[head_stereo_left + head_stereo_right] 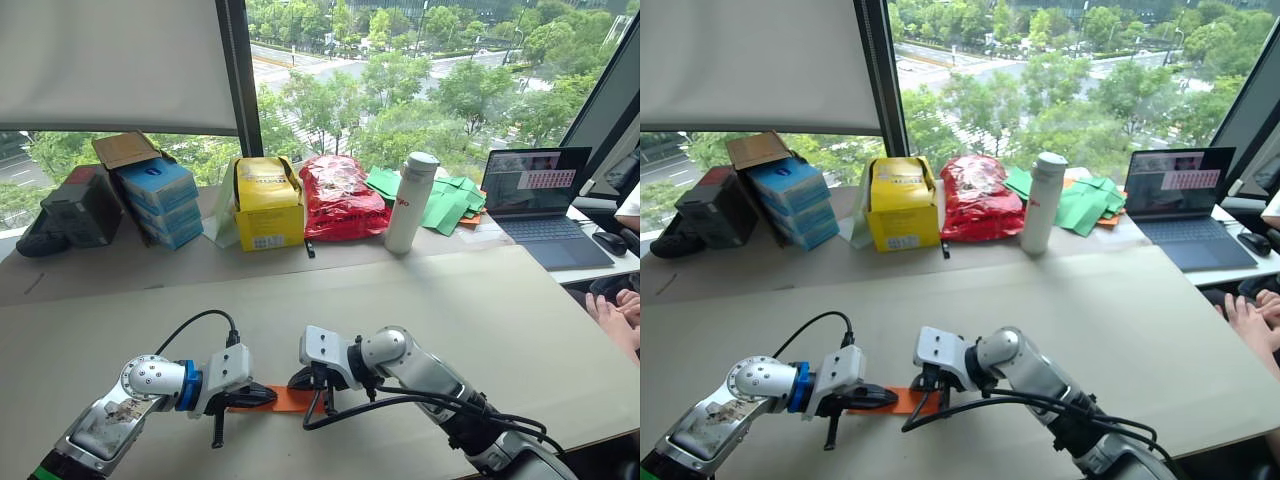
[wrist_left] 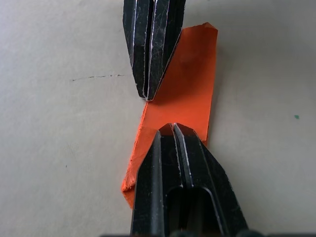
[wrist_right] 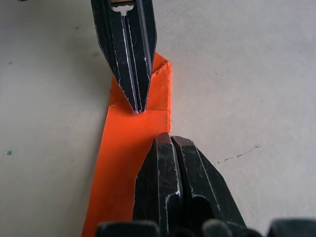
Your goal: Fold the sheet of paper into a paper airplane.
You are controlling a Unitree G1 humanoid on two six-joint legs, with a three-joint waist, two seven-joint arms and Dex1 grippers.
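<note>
Paper airplane (image 1: 291,398) lying flat on the near part of the table (image 1: 480,300), a narrow orange strip between the two grippers. Left gripper (image 2: 170,129) with fingers closed together, pressing down on its left end; right gripper (image 3: 165,138) likewise closed, tips at the middle of its far long edge. Best pressed evenly along the crease, probably, without sliding the layers apart.

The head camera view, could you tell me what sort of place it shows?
Probably an upper-floor office or lab: a long table stands by a large window overlooking treetops and a road, with an open laptop and stacked boxes along the sill.
</note>
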